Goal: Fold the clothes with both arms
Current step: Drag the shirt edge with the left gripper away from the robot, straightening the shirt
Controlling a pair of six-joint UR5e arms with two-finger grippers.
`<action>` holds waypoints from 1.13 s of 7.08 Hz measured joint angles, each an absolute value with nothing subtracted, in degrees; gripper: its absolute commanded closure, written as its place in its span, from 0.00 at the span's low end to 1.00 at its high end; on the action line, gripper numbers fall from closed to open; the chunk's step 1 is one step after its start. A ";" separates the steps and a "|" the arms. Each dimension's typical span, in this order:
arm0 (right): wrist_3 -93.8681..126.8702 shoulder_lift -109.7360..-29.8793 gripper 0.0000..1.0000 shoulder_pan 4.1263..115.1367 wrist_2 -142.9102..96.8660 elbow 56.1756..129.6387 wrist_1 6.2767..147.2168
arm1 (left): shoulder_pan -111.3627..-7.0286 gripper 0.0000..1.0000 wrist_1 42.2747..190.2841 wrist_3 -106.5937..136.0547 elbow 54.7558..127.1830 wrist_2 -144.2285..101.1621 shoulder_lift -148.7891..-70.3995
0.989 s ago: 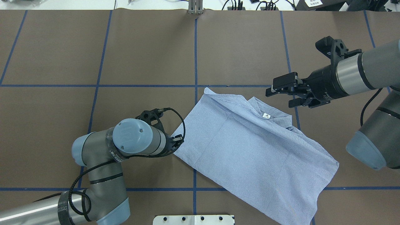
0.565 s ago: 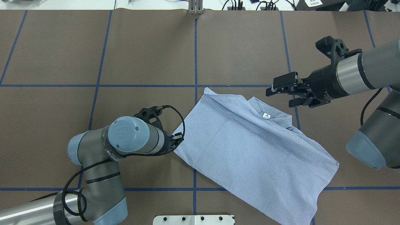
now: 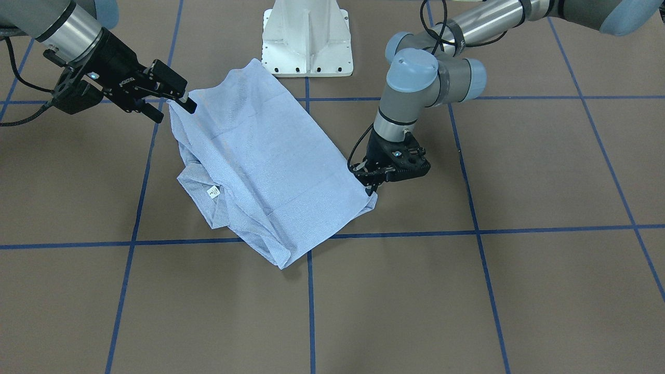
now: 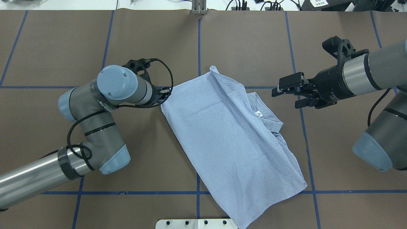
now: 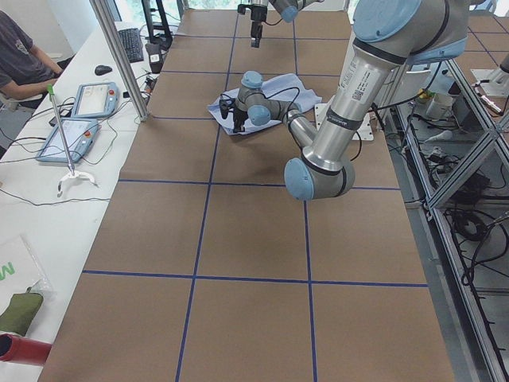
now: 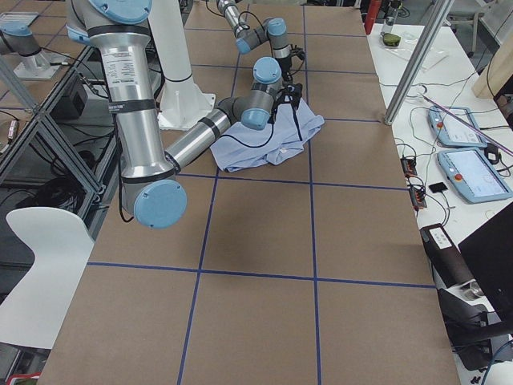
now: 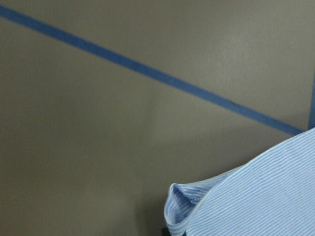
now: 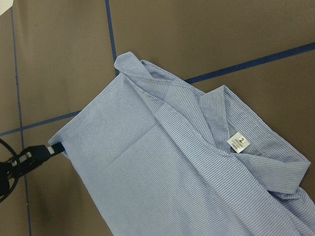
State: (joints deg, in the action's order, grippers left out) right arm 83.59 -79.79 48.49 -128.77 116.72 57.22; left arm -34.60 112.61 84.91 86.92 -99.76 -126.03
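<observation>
1. The shirt [image 4: 229, 140] lies on the table [image 4: 63, 47], one end just beside the white pedestal base [image 3: 306, 41] and the collar [image 4: 268, 122] end farther out from it.
2. The left gripper [image 3: 371, 184] is clamped on a shirt corner well out from the base (its fingertips are mostly hidden, so it's probably a thin pinch).
3. The right gripper [image 4: 285, 99] hangs near the collar with its jaws spread. It's holding nothing and is off the cloth.
4. Risks: pulling by one corner could skew or bunch the fabric, the rumpled collar side could get folded in crooked, and a thin pinch could slip.
5. Containers: none show up near the base, so no contents to report.
</observation>
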 measured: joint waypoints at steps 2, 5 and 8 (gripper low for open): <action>83.58 -79.75 0.00 48.63 -128.44 116.72 57.21 | -37.04 1.00 123.01 80.36 73.11 -98.78 -133.09; 83.58 -79.72 0.00 48.68 -128.17 116.48 57.22 | -40.38 1.00 132.18 72.47 62.46 -95.69 -137.82; 83.58 -79.69 0.00 48.55 -127.67 116.18 57.20 | -41.16 1.00 141.37 70.64 52.29 -92.24 -143.84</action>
